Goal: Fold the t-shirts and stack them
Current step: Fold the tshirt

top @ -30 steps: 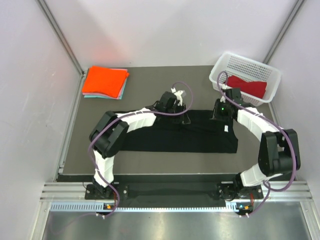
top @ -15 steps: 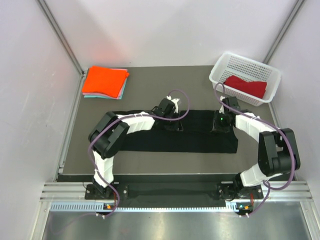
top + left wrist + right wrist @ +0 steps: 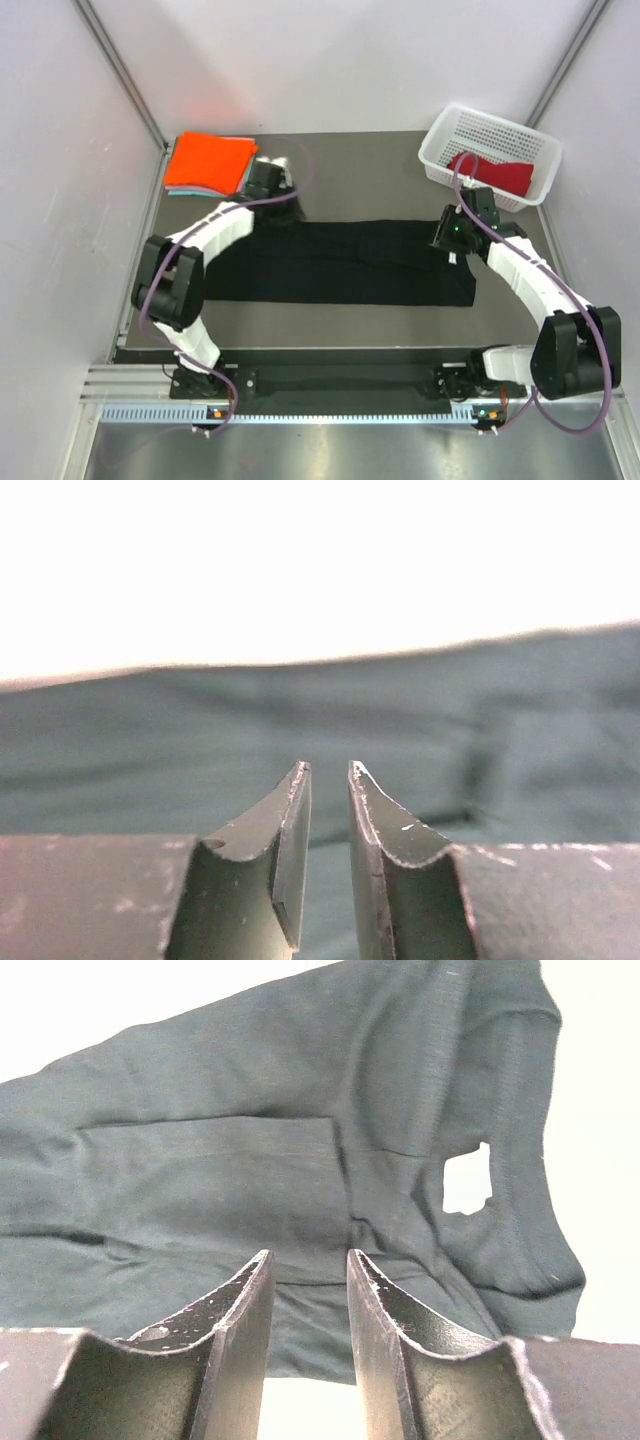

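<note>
From above, the black tee [image 3: 340, 265] lies flat as a long band across the middle of the tabletop [image 3: 350, 170]. My left end effector [image 3: 278, 200] hangs over the band's far left corner, just beside the folded orange tee [image 3: 208, 162]. That orange one rests on the teal tee [image 3: 243, 182], of which only an edge shows, at the far left corner. My right end effector [image 3: 450, 240] is over the right end of the black tee, near its white tag [image 3: 452, 258]. The red tee [image 3: 500, 175] sits in the basket [image 3: 520, 135] at the far right. From this height I cannot tell how wide either end effector stands.

In my left wrist view, my left end effector [image 3: 328, 775] is nearly closed: only a thin slit parts the two fingers [image 3: 285, 830], and there is nothing in it. Black tee [image 3: 450, 710] fills the ground beyond, with its edge running across against the washed-out bright tabletop.

In my right wrist view, my right end effector [image 3: 308, 1260] stands partly open, with a wider gap than the left, and grips nothing. Below and ahead spreads the black tee [image 3: 220, 1160], with folds and seams showing and the white tag [image 3: 467, 1178] off to the right near its hem. My fingers [image 3: 240, 1310] hover above the cloth; I cannot tell whether they touch it.
</note>
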